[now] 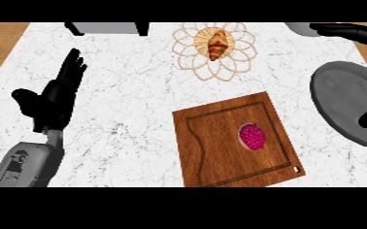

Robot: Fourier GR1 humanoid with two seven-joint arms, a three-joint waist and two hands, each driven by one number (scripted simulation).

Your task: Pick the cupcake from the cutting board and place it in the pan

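A cupcake [252, 136] with pink frosting and a pale wrapper sits on the right half of a brown wooden cutting board [215, 148] at the lower middle of the counter. A dark grey pan [341, 99] lies at the right edge, partly cut off by the frame. My left hand [54, 99] rests at the left, fingers straight and pointing up, far from the board and holding nothing. Part of my right hand shows in the head view.
A croissant [219, 43] lies on a woven, flower-shaped mat [237, 65] at the back middle. A grey box [108, 27] stands at the back left. A grey pot sits at the back right corner.
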